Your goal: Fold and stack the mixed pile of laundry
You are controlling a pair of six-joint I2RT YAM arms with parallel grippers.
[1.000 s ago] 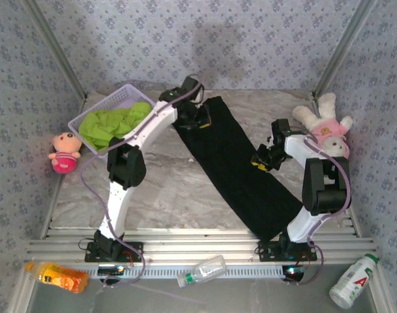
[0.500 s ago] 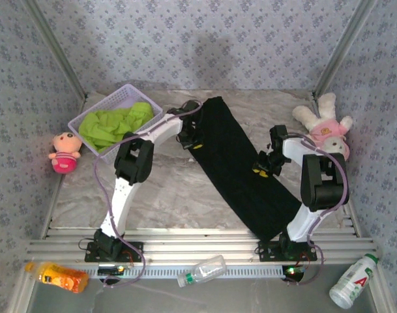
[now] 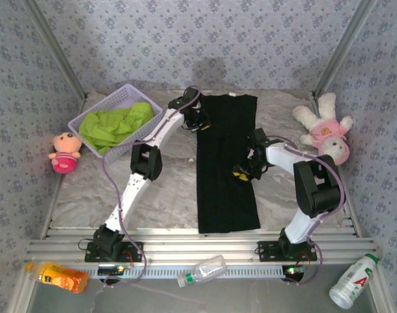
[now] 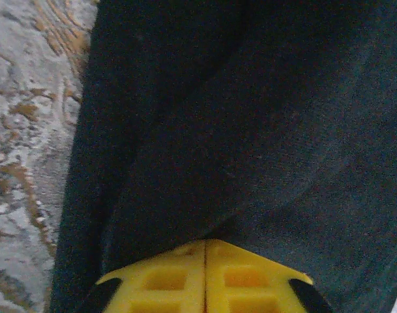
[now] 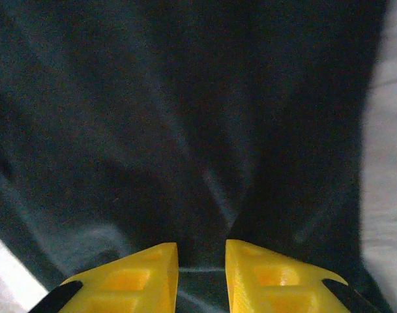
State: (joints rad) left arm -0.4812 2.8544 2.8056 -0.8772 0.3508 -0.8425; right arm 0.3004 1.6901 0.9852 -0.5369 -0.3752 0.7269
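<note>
black T-shirt [image 3: 225, 195]: folded into a long, narrow strip and lying flat on the marble-patterned table [image 3: 165, 189]. It runs from the far middle straight down to the near edge, between the two arms.
lime-green T-shirt [image 3: 113, 125]: crumpled in the lavender basket [image 3: 97, 102] at the far left corner, well apart from the black strip.
left gripper [image 3: 199, 122]: stretched far across the table to the left edge of the strip, near its far end.
left fingers [image 4: 165, 282]: the yellow pair is pressed together with only a thin seam between them. The tips sit against the black cloth, which rises over them. I cannot tell whether a fold is caught in there.
right gripper [image 3: 242, 173]: down on the right half of the strip, about midway along it.
right fingers [image 5: 139, 277]: a narrow gap stands between the yellow tips, with dark cloth inside it. The creases in the shirt run together into that gap, but the tips are not nipping a fold.
pink doll [image 3: 64, 152]: at the left edge, just beside the basket.
plush rabbit [image 3: 325, 127]: lying at the far right.
bottles: an orange bottle [image 3: 58, 276], a clear bottle [image 3: 201, 270] and a white bottle [image 3: 352, 280] lie along the near ledge, in front of the arm bases.
</note>
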